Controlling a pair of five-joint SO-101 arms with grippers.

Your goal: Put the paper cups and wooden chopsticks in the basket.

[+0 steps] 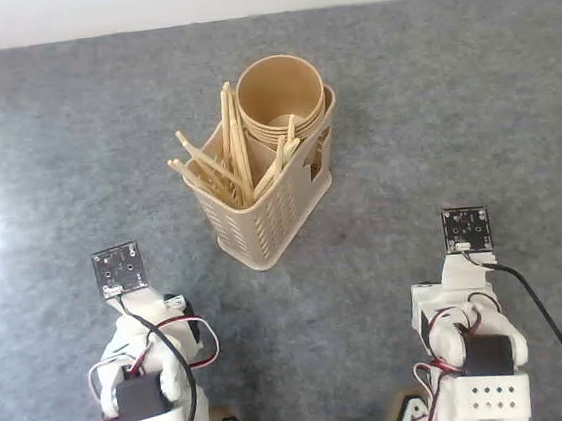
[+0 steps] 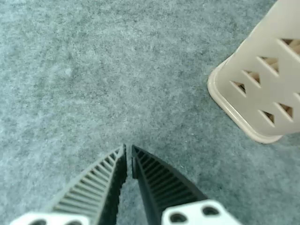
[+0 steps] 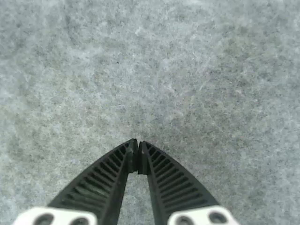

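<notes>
paper cups (image 1: 281, 92) stacked inside basket (image 1: 262, 222), wooden chopsticks (image 1: 226, 161) leaning beside them | my left gripper (image 2: 129, 150) fingers pressed together, near the basket's foot | my right gripper (image 3: 138, 143) fingers together over grey mat (image 1: 451, 102), well apart from basket

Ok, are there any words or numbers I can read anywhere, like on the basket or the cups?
No text can be read anywhere.
The basket, the paper cups and the wooden chopsticks are plain, with no print.
The small black boards on the arms may carry tiny marks, but they are too small to read.
</notes>
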